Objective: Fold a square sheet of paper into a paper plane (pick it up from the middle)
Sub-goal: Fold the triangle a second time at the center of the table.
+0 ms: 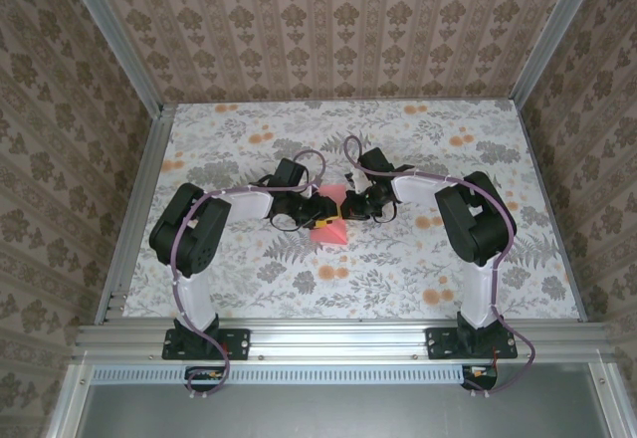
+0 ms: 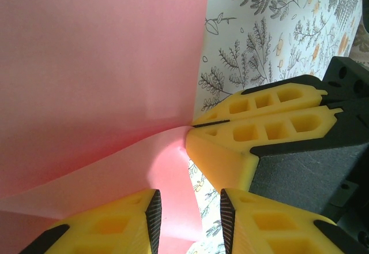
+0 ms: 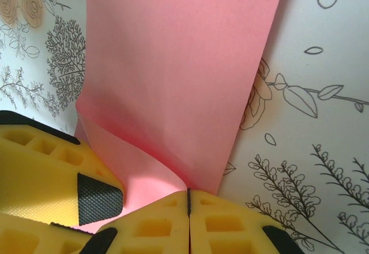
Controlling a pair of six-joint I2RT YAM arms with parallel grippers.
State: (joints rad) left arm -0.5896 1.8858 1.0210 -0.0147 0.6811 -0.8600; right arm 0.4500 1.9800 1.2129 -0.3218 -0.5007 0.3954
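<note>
Top external, one pink sheet (image 1: 333, 231), right claw (image 3: 188, 193) pinching its edge, left claw (image 2: 190, 199) parted.

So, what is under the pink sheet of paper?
The floral table cover shows around the square sheet of paper and continues under it. The part beneath the sheet is hidden, so anything lying there cannot be seen.

The counter (image 1: 398, 269) has a white cover with grey leaves and orange flowers. Walls (image 1: 328, 20) with beige patterned wallpaper and an aluminium frame (image 1: 338, 338) stand around it.
</note>
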